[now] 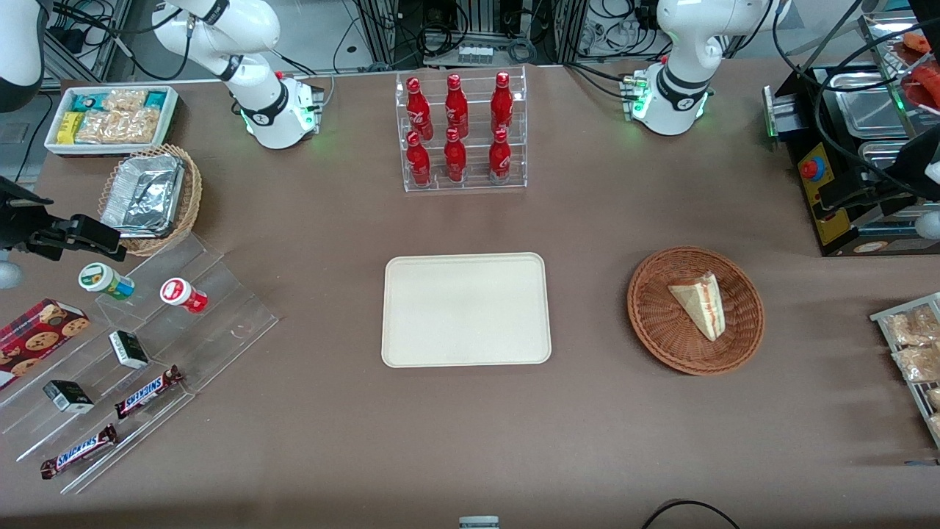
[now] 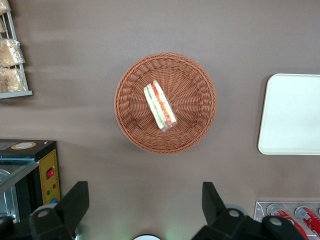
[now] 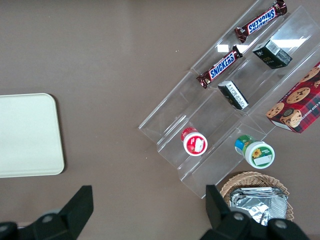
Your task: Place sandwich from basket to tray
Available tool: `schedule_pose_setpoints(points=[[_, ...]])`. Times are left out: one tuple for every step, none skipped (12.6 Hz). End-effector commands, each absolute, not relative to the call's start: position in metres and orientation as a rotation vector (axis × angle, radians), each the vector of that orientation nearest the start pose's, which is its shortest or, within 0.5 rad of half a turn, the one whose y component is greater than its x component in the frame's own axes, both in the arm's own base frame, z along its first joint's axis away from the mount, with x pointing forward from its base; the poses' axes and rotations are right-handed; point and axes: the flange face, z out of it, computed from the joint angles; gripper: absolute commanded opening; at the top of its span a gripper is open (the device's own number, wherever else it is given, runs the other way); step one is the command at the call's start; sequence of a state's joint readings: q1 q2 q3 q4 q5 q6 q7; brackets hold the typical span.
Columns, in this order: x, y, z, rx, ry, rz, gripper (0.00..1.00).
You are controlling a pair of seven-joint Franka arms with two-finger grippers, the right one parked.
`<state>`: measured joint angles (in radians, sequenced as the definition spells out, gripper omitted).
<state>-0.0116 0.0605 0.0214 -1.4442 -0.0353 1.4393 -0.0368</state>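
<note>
tray (image 1: 465, 309): flat at table centre, bare, ready as drop spot
basket (image 1: 695, 310): beside tray, toward working arm's end
sandwich (image 1: 701, 304): lying in basket, filling edge exposed, not yet picked
gripper (image 2: 145, 207): high above table near basket, fingers spread wide, holding nothing, touching nothing

Left gripper (image 2: 142, 202) raised, facing down, jaws spread wide
</note>
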Motion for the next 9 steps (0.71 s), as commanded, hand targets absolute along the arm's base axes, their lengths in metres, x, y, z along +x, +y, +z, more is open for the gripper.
schedule_pose_setpoints(points=[[0.561,-0.002,0.644,-3.159,-0.045,0.064,1.00],[0.561,-0.002,0.644,-3.156,-0.046,0.061,1.00],[0.562,0.000,0.644,-3.140,-0.048,0.058,1.00],[0.564,0.001,0.645,-3.130,-0.052,0.036,1.00],[0.566,0.001,0.645,-3.143,-0.053,0.012,1.00],[0.567,0.002,0.641,-3.145,-0.057,0.024,1.00],[0.567,0.004,0.630,-3.146,-0.062,0.060,1.00],[0.565,0.006,0.617,-3.142,-0.065,0.091,1.00],[0.564,0.006,0.605,-3.143,-0.063,0.080,1.00]])
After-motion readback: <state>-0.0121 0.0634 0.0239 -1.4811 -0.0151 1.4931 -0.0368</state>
